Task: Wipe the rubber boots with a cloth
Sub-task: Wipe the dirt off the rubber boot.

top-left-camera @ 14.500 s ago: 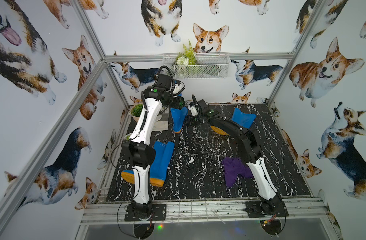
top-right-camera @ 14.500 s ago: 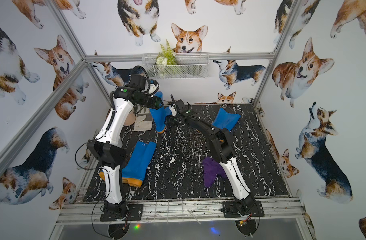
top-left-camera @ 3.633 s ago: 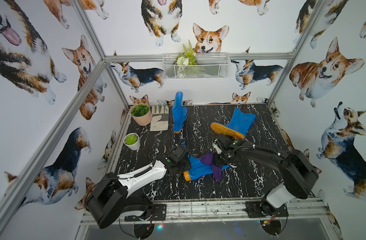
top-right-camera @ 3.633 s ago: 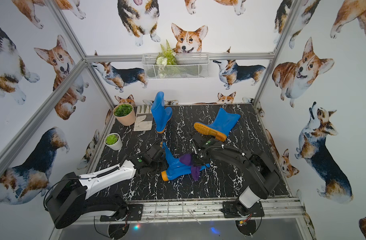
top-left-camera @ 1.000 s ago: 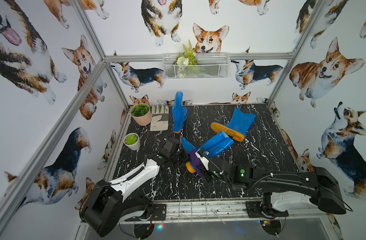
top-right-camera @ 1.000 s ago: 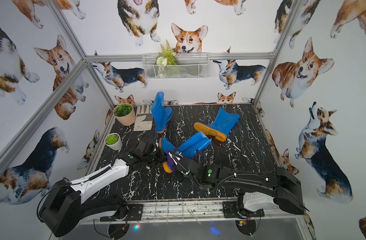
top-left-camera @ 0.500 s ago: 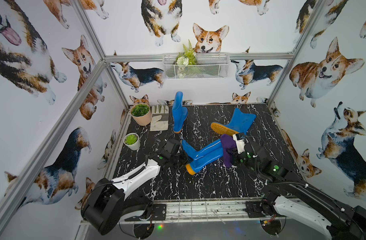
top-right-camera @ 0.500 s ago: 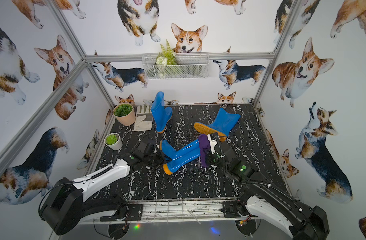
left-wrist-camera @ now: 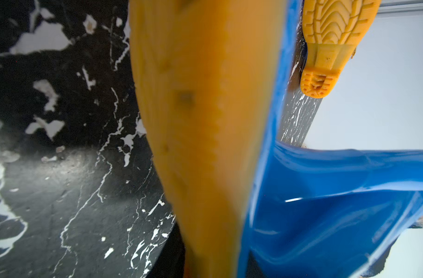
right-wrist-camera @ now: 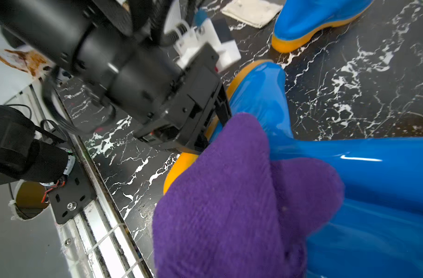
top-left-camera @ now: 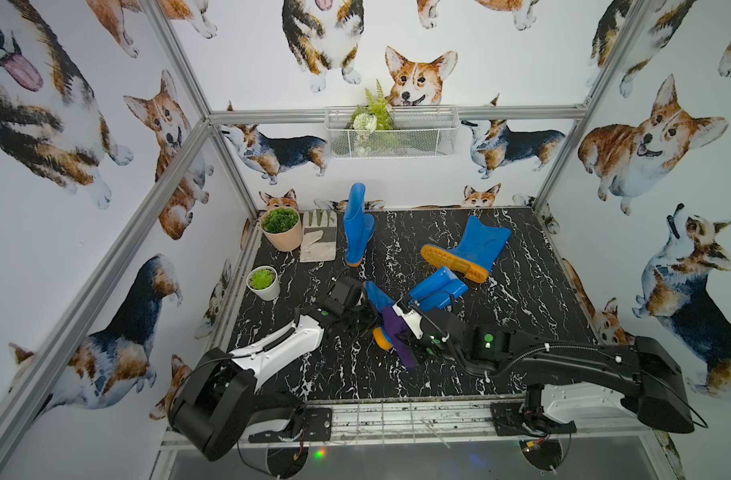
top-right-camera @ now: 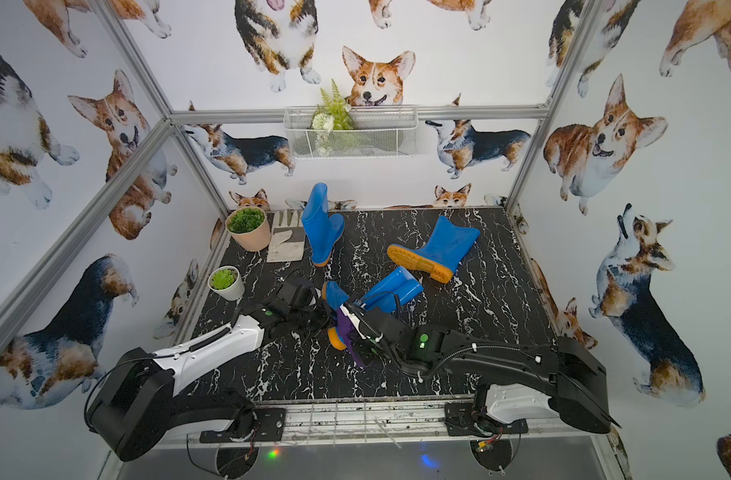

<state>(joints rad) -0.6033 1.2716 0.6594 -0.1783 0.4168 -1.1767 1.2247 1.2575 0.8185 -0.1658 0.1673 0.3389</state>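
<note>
Three blue rubber boots with orange soles are in both top views. One stands upright [top-left-camera: 357, 224] at the back, one lies on its side [top-left-camera: 467, 249] at the back right. The third boot [top-left-camera: 432, 291] lies mid-table, its shaft pointing back-right. My left gripper [top-left-camera: 365, 316] is shut on its foot; the orange sole [left-wrist-camera: 200, 120] fills the left wrist view. My right gripper [top-left-camera: 399, 328] is shut on the purple cloth [top-left-camera: 397, 338], which lies against the heel end of that boot [right-wrist-camera: 362, 180]. In the right wrist view the cloth [right-wrist-camera: 229, 204] hides the right jaws.
A beige work glove [top-left-camera: 318, 241] lies at the back left beside a large plant pot [top-left-camera: 281, 228]. A small white plant pot [top-left-camera: 264, 282] stands by the left wall. A wire basket [top-left-camera: 390, 131] hangs on the back wall. The metal frame rail [top-left-camera: 397, 419] runs along the front edge.
Half a second ago the cloth was at the open end of the boot's shaft. My right gripper has drawn it back down to the heel, and the shaft has swung toward the back.
</note>
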